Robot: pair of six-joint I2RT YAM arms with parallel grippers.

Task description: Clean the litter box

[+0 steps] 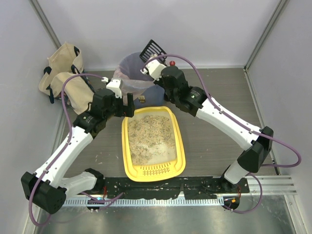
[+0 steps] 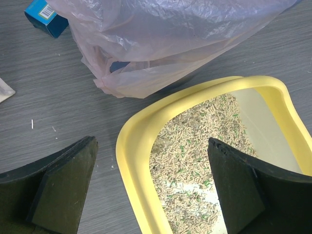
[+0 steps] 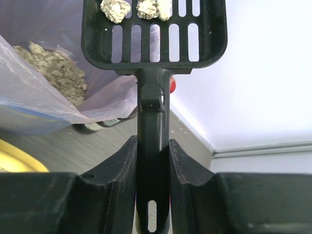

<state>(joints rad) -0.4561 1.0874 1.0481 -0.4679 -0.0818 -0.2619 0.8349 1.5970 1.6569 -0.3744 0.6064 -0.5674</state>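
Observation:
The yellow litter box [image 1: 179, 141] lies in the middle of the table, its grille at the near end, with beige granules inside; its far corner shows in the left wrist view [image 2: 129, 146]. My left gripper [image 1: 124, 106] is open and empty, its fingers [image 2: 63, 183] in the air above and beside that corner. My right gripper [image 1: 152, 66] is shut on the handle of a black slotted scoop [image 1: 151, 48], raised at the far side of the blue bin. The scoop [image 3: 153, 46] carries pale clumps [image 3: 115, 9] beside the bin's clear liner [image 3: 44, 97].
The round blue bin [image 1: 131, 73] with its liner stands behind the litter box. A beige tote bag [image 1: 63, 73] sits at the far left. A blue box [image 2: 45, 15] lies by the liner. A small brown label is on the bin's front.

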